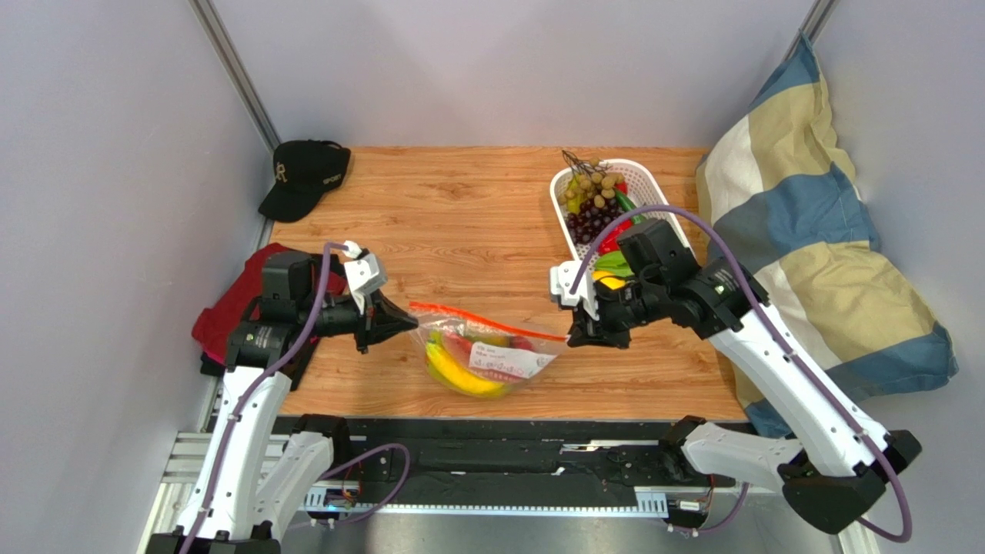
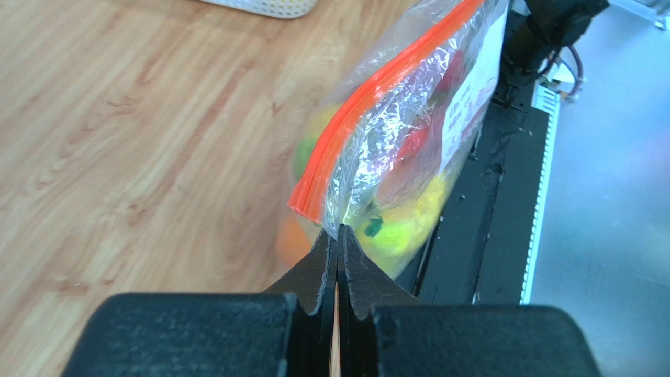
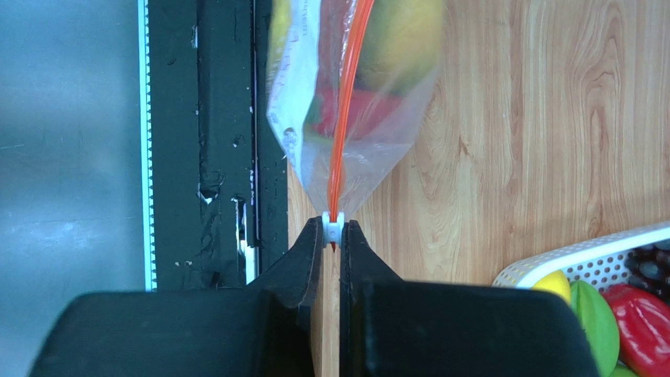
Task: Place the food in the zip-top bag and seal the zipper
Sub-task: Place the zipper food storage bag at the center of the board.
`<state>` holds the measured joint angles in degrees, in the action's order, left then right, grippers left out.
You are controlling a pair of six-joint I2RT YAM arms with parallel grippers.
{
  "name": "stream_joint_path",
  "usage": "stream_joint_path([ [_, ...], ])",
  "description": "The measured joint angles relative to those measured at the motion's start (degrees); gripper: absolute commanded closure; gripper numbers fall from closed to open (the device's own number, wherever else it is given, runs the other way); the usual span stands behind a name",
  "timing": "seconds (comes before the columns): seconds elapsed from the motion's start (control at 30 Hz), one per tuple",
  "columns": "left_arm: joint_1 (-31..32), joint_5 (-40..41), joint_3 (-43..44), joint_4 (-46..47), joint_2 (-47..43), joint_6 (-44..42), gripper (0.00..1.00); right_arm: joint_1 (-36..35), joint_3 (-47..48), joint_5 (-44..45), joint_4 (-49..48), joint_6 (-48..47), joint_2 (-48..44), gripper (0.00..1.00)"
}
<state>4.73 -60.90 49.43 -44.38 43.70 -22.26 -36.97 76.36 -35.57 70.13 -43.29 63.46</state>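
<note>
black cap, red cloth, pillow, basket

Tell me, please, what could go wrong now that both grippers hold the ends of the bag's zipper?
1. The left gripper pinches only a thin corner of the bag; a pull along the zipper may drag that corner free.
2. The right gripper grips just the small white slider, which could slip out.

Top external: looking down from above the near edge, covering the whole table. Wrist views: looking close-up from opposite ends at the zip-top bag, shared by all three.
</note>
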Motion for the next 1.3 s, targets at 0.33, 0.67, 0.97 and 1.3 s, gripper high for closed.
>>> stream_joint_path([
  [0.33,5.7,5.1,-3.3,3.5,14.6,-0.1,1.0,2.5,-1.4,10.0,-2.8,1.3,10.9,1.0],
  [0.67,5.8,16.5,-3.6,19.7,24.6,5.9,1.0,8.0,8.6,15.2,-10.4,-0.5,30.3,1.0],
  [0.97,5.6,21.2,0.4,25.6,38.7,10.0,0.63,9.1,15.5,18.7,-12.0,-0.7,40.9,0.84],
  [1.3,2.9,23.3,11.8,20.3,34.9,12.5,0.01,10.5,21.0,20.8,-12.7,4.8,39.7,0.16],
])
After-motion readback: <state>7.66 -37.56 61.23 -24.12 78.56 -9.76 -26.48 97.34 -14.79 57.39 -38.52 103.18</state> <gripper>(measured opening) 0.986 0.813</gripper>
